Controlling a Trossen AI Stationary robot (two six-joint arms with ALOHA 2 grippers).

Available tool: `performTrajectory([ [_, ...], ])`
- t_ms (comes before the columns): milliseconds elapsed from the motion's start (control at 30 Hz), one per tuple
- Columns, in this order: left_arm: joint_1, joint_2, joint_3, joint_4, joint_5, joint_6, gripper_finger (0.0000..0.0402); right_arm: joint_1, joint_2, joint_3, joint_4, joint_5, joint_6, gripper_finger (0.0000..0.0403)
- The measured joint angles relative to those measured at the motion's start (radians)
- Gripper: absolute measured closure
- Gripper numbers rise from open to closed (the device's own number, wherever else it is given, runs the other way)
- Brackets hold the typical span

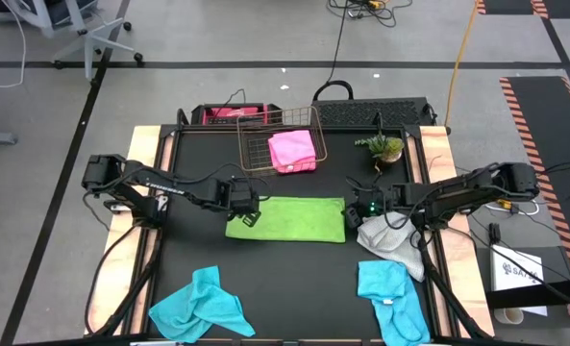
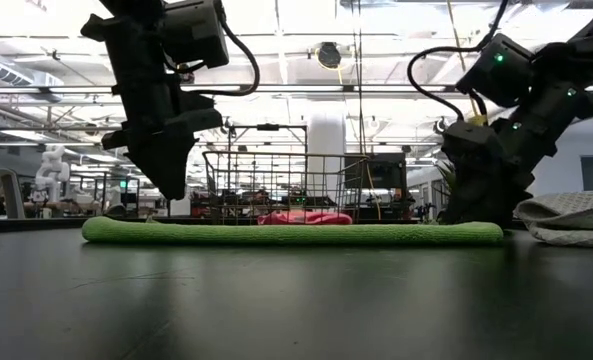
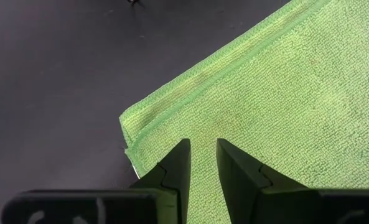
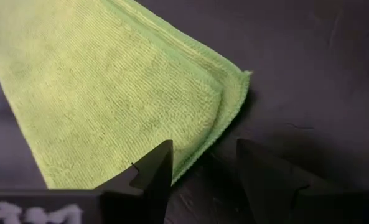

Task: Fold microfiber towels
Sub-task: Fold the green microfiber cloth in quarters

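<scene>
Lime green towel (image 1: 289, 218) lies folded flat in a long strip mid-table, just in front of the copper wire basket (image 1: 277, 141), which holds the pink towel (image 1: 293, 151). Left gripper (image 3: 200, 163) hovers over the strip's left corner, fingers slightly apart, nothing between them. Right gripper (image 4: 204, 165) sits at the strip's right end, jaws parted and empty, straddling the folded edge. Grey towel (image 1: 393, 245) is bunched beside the right arm, possibly touching it. Two turquoise towels (image 1: 200, 306) (image 1: 390, 298) lie crumpled along the front edge, well apart.
</scene>
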Motion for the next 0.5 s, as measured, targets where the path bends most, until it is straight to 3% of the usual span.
performTrajectory([
  [267,0.0,0.0,0.0,0.0,0.002,-0.001,0.0321,0.013,0.126,0.002,0.204,0.001,0.011,0.0234],
  [500,-0.003,0.0,0.0,-0.001,0.039,-0.008,0.0321,0.013,0.172,0.003,0.248,-0.031,0.025,0.0238],
])
